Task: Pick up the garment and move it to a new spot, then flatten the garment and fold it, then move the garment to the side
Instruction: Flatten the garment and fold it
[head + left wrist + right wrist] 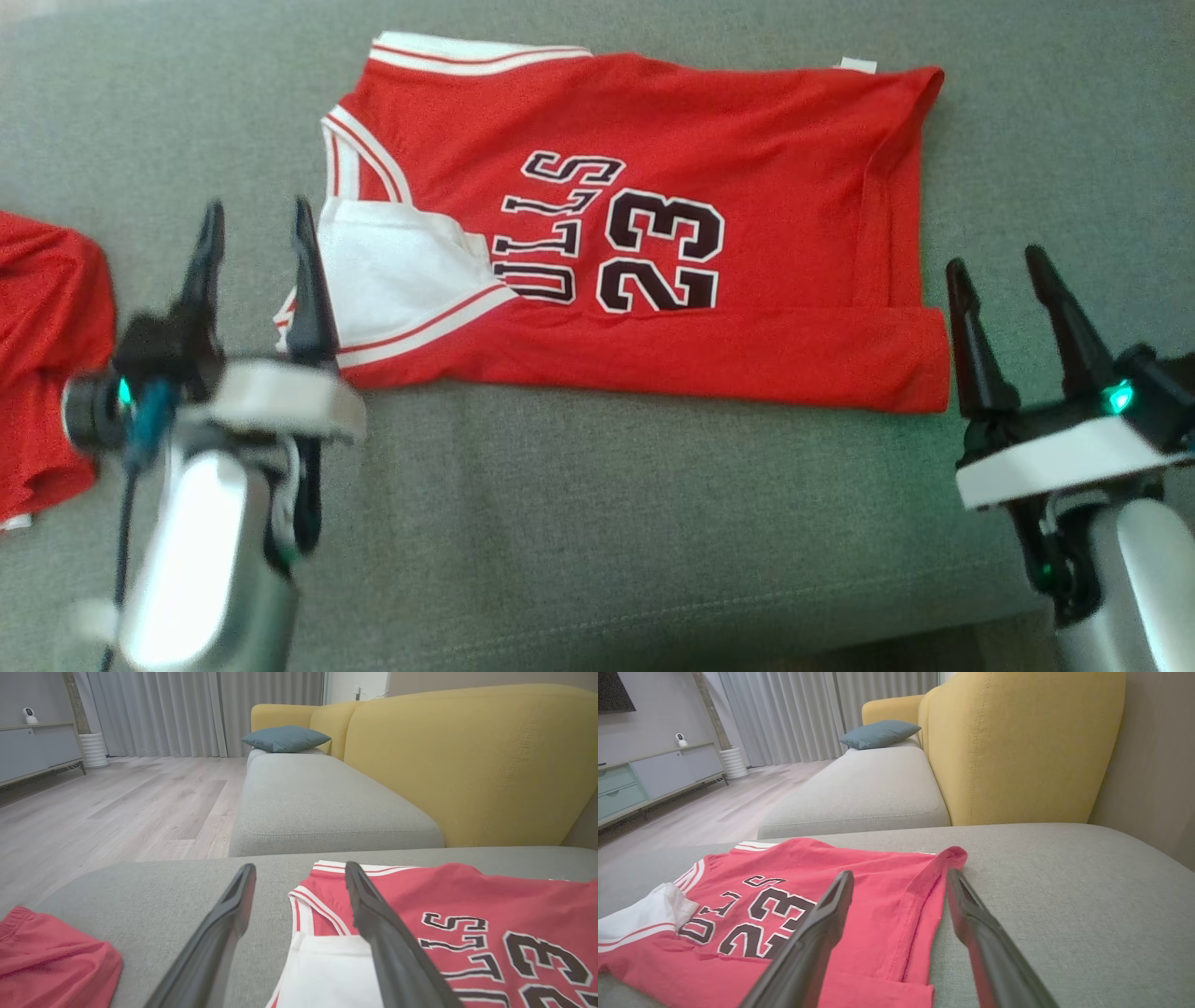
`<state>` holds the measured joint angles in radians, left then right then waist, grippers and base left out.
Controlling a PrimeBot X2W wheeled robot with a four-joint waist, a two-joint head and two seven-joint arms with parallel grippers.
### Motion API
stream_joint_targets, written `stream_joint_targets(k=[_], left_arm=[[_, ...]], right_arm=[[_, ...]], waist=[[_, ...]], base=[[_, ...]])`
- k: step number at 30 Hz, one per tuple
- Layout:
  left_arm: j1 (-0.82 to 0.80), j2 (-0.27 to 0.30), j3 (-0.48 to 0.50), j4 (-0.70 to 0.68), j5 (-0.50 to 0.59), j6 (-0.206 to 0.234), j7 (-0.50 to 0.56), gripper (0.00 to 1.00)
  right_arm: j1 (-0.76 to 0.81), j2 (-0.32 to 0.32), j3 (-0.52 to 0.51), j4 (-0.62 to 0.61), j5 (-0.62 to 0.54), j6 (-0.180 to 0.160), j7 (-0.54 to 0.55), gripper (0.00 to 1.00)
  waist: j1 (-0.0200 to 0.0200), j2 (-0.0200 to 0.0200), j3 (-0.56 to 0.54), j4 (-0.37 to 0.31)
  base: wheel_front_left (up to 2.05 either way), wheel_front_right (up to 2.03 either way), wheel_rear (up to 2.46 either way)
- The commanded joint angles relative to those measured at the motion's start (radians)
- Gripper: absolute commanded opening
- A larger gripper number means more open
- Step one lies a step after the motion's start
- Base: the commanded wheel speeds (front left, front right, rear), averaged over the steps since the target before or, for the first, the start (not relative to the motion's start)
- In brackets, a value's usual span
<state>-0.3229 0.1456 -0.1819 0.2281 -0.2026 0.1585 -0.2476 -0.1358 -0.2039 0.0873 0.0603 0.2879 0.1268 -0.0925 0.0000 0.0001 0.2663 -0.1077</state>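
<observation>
Grey sofa seat (327, 798), yellow backrest (472, 760), teal cushion (285, 738); pale wood floor (117, 807), grey curtains (187, 709), low cabinet (649, 774).

The red jersey (747, 233) (number 23, white trim) lies flat across the upper middle of the frame, its lower edge folded over.

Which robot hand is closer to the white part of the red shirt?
Left. The left gripper hovers beside the white part, one finger over its edge; the right gripper is past the opposite end of the shirt.
</observation>
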Motion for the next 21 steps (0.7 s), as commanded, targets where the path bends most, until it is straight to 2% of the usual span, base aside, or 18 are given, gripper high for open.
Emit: stream_joint_targets(k=[1, 5, 10, 21], left_arm=[[0.014, 0.012, 0.034, -0.057, 0.012, 0.011, -0.009, 1.0], [0.126, 0.005, 0.033, -0.137, 0.028, 0.041, -0.012, 1.0], [0.227, -0.005, 0.017, -0.191, 0.033, 0.056, -0.013, 1.0], [0.264, -0.004, 0.018, -0.187, 0.017, 0.065, -0.012, 1.0]], right_arm=[[0.011, -0.003, 0.016, -0.046, -0.007, 0.004, -0.009, 1.0], [0.06, 0.017, 0.02, -0.076, -0.02, 0.004, -0.001, 1.0], [0.116, 0.043, 0.012, -0.1, -0.026, 0.004, 0.019, 1.0], [0.132, 0.054, -0.005, -0.12, -0.032, 0.004, 0.045, 1.0]], waist=[[0.0, -0.0001, -0.015, 0.005], [0.0, -0.0001, -0.046, 0.015], [0.0, -0.0001, -0.067, 0.027], [0.0, -0.0001, -0.078, 0.027]], base=[[0.0, 0.0, 0.0], [0.0, 0.0, 0.0], [0.0, 0.0, 0.0], [0.0, 0.0, 0.0]])
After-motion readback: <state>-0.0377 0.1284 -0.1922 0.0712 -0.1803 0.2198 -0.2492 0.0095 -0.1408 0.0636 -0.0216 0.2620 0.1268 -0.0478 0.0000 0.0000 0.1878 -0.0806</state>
